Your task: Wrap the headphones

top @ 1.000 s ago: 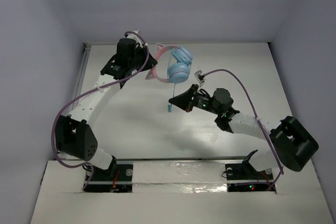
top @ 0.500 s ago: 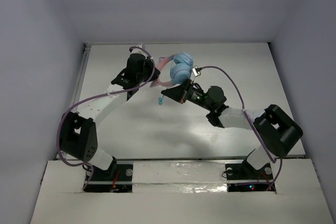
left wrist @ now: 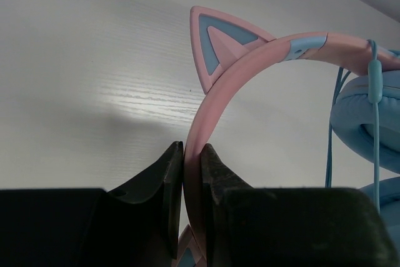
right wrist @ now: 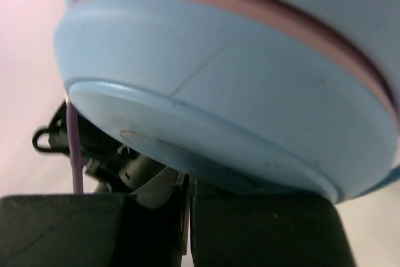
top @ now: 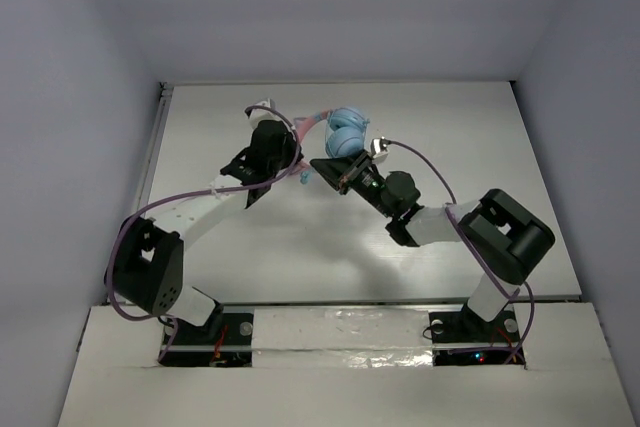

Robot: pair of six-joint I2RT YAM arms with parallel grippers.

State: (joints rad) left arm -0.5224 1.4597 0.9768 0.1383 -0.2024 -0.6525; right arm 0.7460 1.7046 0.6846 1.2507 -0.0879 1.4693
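Headphones (top: 345, 130) were toward the far middle of the table (top: 300, 237), between our grippers: left gripper (left wrist: 192, 149) clamped on the pink headband (left wrist: 250, 60), right gripper (right wrist: 189, 182) pinched shut right by a blue cup (right wrist: 237, 92), though on what we couldn't tell.

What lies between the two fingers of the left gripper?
The pink headband; the left gripper is shut on it, one finger on each side. The left wrist view shows this.
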